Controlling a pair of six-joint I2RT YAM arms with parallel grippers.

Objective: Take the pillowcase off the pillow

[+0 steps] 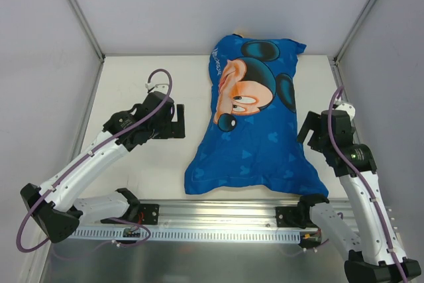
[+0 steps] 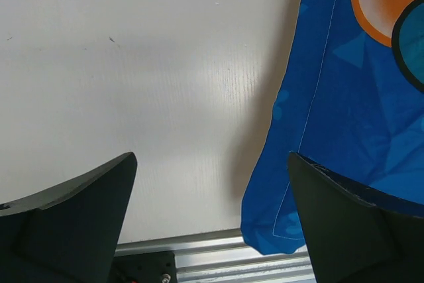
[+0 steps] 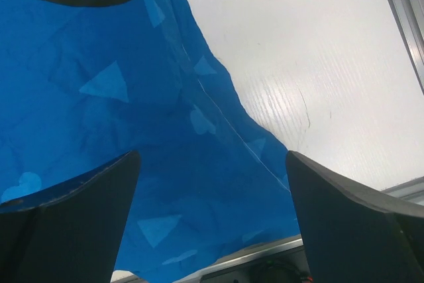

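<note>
Blue pillowcase (image 1: 258, 144) lies between left end effector (image 1: 177, 120) and right end effector (image 1: 309, 132).

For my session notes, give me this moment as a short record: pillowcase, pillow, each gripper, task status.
pillowcase: bright blue Mickey Mouse fabric pillowcase, lying on the white table, face side up
pillow: hidden; no white cushion shows
left gripper: open, over bare table beside the case's left edge
right gripper: open, over the case's near right part
status: case not yet removed
</note>
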